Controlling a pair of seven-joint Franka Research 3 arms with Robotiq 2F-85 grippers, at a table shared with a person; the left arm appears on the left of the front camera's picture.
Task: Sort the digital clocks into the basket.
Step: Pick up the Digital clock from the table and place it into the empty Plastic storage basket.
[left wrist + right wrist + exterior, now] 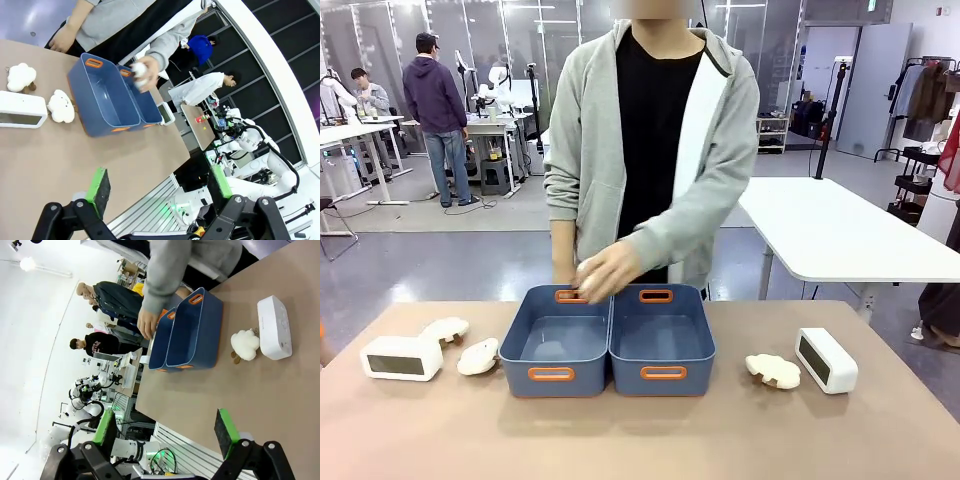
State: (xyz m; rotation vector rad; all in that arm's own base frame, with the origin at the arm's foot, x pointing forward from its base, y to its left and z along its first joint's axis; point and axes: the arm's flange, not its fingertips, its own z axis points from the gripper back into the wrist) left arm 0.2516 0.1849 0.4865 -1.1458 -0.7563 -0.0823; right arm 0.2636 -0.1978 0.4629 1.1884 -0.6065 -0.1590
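Two white digital clocks lie on the brown table: one at the far left [400, 357], one at the right [826, 360]. Between them stand two identical blue baskets side by side, the left basket [585, 378] and the right basket [695, 378]; which one the task means I cannot tell. Both look empty. In the left wrist view my left gripper [160, 185] hangs open above the table's near edge, well short of the left clock [20, 116]. The right gripper [165, 429] is open too, far from the right clock [274, 327].
Cream sheep-like plush toys lie beside the clocks: two on the left [445, 329] [478, 357], one on the right [772, 370]. The person's hand [605, 270] holds a pale piece over the baskets' far rims. The front strip of the table is bare.
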